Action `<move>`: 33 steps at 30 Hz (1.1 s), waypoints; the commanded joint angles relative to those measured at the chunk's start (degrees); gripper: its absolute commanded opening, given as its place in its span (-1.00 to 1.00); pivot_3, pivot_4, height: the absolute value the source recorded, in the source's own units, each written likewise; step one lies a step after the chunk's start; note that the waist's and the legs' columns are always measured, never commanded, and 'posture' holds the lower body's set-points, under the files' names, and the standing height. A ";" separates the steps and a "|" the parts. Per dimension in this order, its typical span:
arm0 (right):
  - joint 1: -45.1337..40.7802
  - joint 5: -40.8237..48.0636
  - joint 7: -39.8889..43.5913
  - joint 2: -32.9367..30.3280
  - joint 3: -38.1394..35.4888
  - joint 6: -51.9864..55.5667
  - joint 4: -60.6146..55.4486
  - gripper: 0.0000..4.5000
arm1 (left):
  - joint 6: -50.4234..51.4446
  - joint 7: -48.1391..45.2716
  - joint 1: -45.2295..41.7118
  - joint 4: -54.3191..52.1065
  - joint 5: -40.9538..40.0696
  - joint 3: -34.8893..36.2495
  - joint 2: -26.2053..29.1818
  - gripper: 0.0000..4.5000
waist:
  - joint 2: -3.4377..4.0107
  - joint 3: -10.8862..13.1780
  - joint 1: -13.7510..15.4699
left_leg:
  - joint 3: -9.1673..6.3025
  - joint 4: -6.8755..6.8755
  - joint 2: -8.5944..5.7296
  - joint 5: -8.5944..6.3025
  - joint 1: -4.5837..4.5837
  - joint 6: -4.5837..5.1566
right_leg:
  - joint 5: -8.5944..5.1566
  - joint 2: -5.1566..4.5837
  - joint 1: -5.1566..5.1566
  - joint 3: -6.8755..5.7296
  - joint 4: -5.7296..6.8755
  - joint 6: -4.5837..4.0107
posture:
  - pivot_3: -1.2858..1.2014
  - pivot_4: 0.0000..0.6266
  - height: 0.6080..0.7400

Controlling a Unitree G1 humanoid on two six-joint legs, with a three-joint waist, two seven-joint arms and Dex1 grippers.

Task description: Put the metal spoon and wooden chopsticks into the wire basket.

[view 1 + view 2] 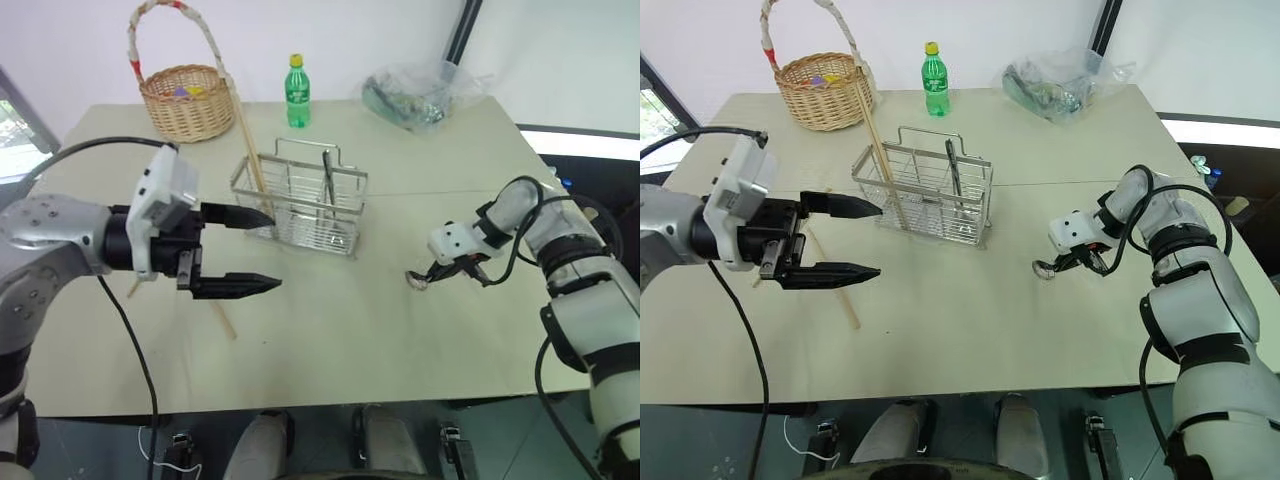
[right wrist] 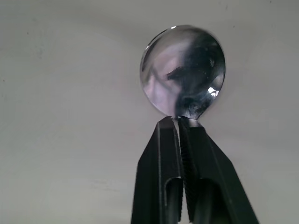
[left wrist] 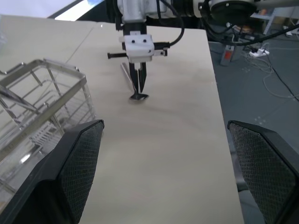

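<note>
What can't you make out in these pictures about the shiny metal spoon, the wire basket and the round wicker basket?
- Metal spoon: handle hidden behind the shut right gripper, right wrist view.
- Silver wire basket: cut off by the frame edge, left wrist view.
- Wicker basket: coloured contents too small to identify, left eye view.

The table is seen in a pale beige colour, and the wire basket on it is shown as a silver grid, while the wooden chopsticks are given in light tan. The metal spoon is seen as shiny silver with dark reflections in its bowl, and it is pinched by the black fingers of the right gripper. A round wicker basket is woven in straw yellow with a white and red wrapped handle, and a green bottle is closed with a yellow cap.
</note>
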 commanded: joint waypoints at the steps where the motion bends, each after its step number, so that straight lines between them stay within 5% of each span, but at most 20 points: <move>1: 0.08 2.26 0.09 -0.51 0.39 0.32 -1.47 -0.98 | -0.30 0.17 -1.93 0.12 -0.25 0.54 0.32 1.00 | 0.00 0.00 -0.02 | 0.00 0.01 0.00 0.00 0.00 0.00 | 0.00 0.00 0.00 0.00 0.00 0.00 | 0.03 -0.52 0.00; 6: -0.51 3.46 0.09 -0.65 -0.51 2.43 -2.52 -0.98 | -1.09 -0.29 -3.32 1.62 1.25 -0.60 -0.01 1.00 | -0.01 0.00 -0.02 | 0.01 0.04 0.00 0.00 0.01 0.00 | 0.01 0.02 0.01 0.01 0.01 -0.02 | 0.03 -0.52 0.00; 9: -1.29 3.97 0.09 -0.95 -0.45 2.67 -3.34 -0.61 | -1.96 -0.87 -3.64 2.47 2.34 -1.14 -0.09 1.00 | 0.00 0.00 -0.02 | 0.01 0.05 0.00 0.00 0.00 -0.01 | 0.02 0.03 0.01 0.02 0.01 -0.03 | 0.03 -0.52 0.00; 11: -2.17 3.45 0.09 -1.02 -1.59 2.24 -3.75 -0.19 | -2.47 -0.86 -4.50 3.10 2.98 -1.66 -0.65 1.00 | 0.00 0.00 -0.02 | 0.01 0.05 0.00 0.01 0.00 -0.01 | 0.02 0.04 0.01 0.02 0.01 -0.03 | 0.03 -0.52 0.00; 28: 0.03 -5.27 -7.59 0.46 -2.10 -2.85 0.91 -0.19 | -1.42 -0.43 -6.62 2.76 3.10 -0.77 -1.55 1.00 | -0.13 -0.08 -0.20 | 0.04 0.08 0.01 0.01 0.04 -0.01 | 0.03 0.06 0.04 0.05 0.03 -0.02 | 0.03 -0.52 0.00; 31: 0.08 -4.62 -6.80 1.37 -3.09 -2.26 1.30 -0.55 | -1.29 -0.31 -6.61 2.95 3.04 -0.37 -1.12 1.00 | -0.22 -0.14 -0.61 | 0.03 0.09 0.04 0.02 0.07 -0.04 | 0.06 0.13 0.07 0.09 0.02 -0.08 | 0.03 -0.52 0.00; 33: 0.09 -4.53 -6.13 1.51 -3.44 -2.02 1.34 -0.98 | -1.36 -0.35 -6.50 3.11 3.07 -0.16 -0.95 1.00 | -0.24 -0.14 -1.08 | 0.01 0.11 0.04 0.04 0.07 -0.06 | 0.07 0.14 0.07 0.09 0.04 -0.10 | 0.03 -0.52 0.00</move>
